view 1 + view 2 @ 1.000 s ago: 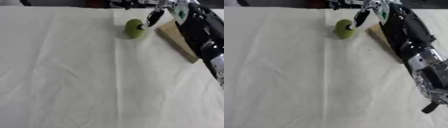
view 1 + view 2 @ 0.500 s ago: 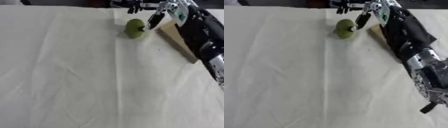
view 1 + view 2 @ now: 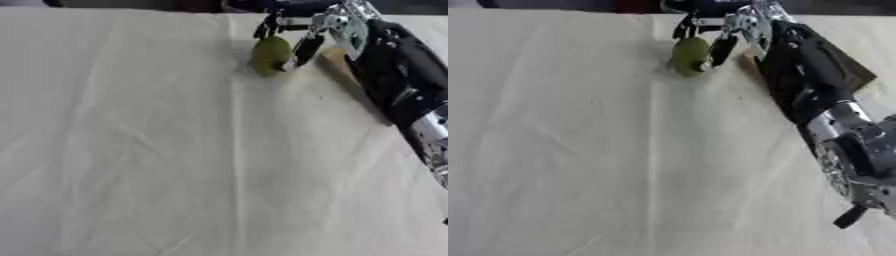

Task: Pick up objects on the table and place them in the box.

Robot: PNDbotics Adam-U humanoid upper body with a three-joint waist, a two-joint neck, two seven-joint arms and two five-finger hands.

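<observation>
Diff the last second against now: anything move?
The right hand has closed in on the green fruit: a second ago only one finger tip was beside it, now fingers curl over its top and down its right side. Whether it is lifted, I cannot tell. The fruit sits at about the same spot on the cloth, and the box has not moved. The left hand shows in neither view.
</observation>
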